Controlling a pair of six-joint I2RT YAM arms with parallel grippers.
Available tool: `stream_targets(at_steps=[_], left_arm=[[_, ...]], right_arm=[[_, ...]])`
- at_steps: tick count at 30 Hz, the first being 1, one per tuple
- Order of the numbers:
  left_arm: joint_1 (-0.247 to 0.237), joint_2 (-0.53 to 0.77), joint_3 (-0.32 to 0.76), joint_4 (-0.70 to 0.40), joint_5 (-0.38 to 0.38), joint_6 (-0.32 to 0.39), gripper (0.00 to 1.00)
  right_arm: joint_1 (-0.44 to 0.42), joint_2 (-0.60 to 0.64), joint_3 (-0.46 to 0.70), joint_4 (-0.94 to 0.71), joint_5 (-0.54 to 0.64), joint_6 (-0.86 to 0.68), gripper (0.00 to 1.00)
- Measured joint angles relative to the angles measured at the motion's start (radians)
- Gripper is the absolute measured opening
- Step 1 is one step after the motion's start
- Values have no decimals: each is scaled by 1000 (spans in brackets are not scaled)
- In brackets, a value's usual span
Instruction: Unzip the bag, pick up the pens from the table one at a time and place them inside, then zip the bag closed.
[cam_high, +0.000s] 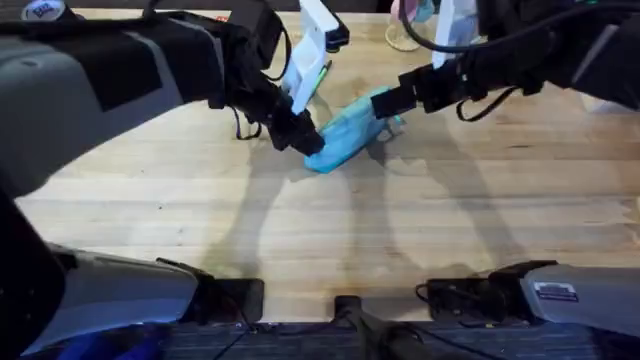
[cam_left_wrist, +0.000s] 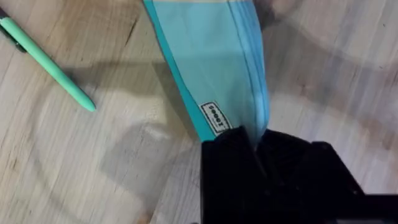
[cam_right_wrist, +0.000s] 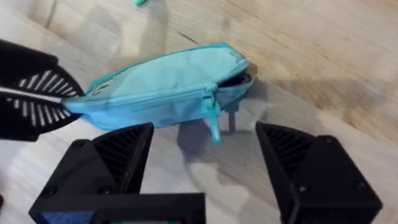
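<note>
The turquoise bag lies slanted on the table, its near-left end pinched and raised. My left gripper is shut on that end; the fabric runs out from between its black fingers. In the right wrist view the bag has its zipper parted a short way at the end, and the teal pull hangs down. My right gripper stands open just short of the pull, touching nothing; it sits at the bag's far-right end. A green pen lies beside the bag.
The white upright piece beside the pen in the overhead view is part of my left arm. A clear glass base and pink item sit at the back right. Bare wood stretches across the front half of the table.
</note>
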Motion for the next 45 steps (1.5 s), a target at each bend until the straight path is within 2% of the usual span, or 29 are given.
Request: stream_targets(at_steps=[8,11,15,23,26,32,34,45], left_arm=[[0,0,0,0,0,0,41],[0,0,0,-2,0,0,41],[0,0,0,-2,0,0,41],[0,0,0,-2,0,0,41],[0,0,0,-2,0,0,41],[0,0,0,-2,0,0,42],[0,0,0,-2,0,0,41],[0,0,0,-2,0,0,41]], right_arm=[[0,75,0,43,0,0,996],[0,92,0,60,-3,0,952],[1,93,-1,75,-7,3,804],[6,93,-1,82,-22,7,440],[6,93,-1,82,-22,7,350],[6,93,-1,85,-21,7,68],[6,93,-1,85,-21,7,41],[5,93,-1,85,-40,7,30]])
